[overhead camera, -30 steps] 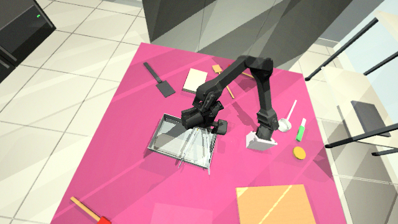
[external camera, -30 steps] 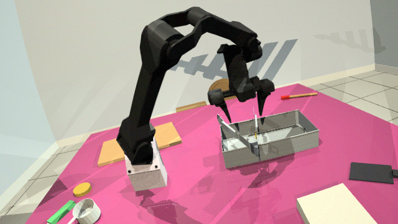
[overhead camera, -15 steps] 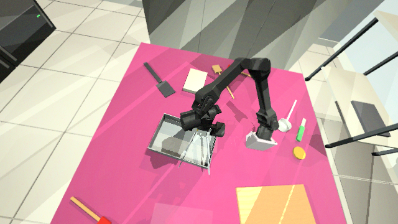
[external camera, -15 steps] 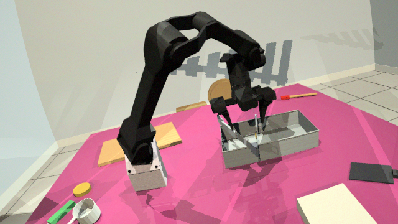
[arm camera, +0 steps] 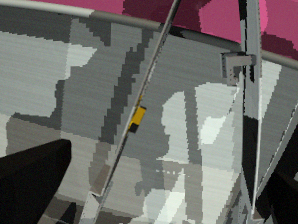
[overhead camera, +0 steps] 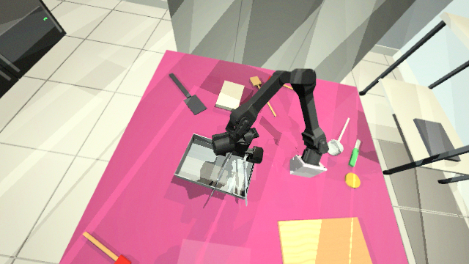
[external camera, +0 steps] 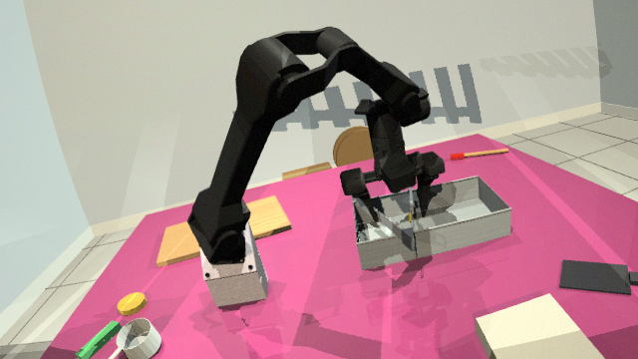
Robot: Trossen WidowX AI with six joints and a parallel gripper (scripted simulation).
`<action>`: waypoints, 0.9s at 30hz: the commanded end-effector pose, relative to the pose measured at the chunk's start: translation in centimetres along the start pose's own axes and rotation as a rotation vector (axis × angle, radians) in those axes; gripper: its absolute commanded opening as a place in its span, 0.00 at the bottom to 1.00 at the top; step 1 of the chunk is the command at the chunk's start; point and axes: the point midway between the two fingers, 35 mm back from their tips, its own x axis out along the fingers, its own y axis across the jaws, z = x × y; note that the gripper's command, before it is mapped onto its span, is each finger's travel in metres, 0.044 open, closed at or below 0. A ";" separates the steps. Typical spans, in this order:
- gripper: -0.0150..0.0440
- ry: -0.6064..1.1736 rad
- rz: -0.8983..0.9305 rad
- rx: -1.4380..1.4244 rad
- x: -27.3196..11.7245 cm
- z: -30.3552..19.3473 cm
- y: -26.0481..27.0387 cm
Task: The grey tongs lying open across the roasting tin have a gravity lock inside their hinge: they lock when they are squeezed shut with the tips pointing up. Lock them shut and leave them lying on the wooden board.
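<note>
Over the roasting tin (overhead camera: 210, 187) (external camera: 464, 231) (arm camera: 35, 85), my gripper (overhead camera: 238, 155) (external camera: 394, 201) spread wide, nothing pinched, grey tongs (overhead camera: 220, 174) (external camera: 396, 226) (arm camera: 150, 75) lying open across the tin, a small yellow-and-black mark on one arm, no lettering I can read.

Dressed in near-black almost throughout, on a pale, boxy foot.
Carries chunky, faceted housings and rounded joints along the arm (overhead camera: 309, 110) (external camera: 239, 155), with an opening between two side rails (external camera: 301, 43); ends in a black gripper (overhead camera: 238, 151) (external camera: 400, 217) (arm camera: 172, 167) with blocky finger mounts and tapering fingers (external camera: 366, 205); shows small, dark round marks on the light-grey base (overhead camera: 302, 170) (external camera: 236, 292).
</note>
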 end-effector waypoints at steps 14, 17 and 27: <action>1.00 -0.007 -0.002 -0.008 2.9 0.2 -0.3; 1.00 -0.008 -0.002 -0.008 3.4 0.3 -0.4; 0.87 -0.006 -0.001 0.001 3.9 0.3 -0.4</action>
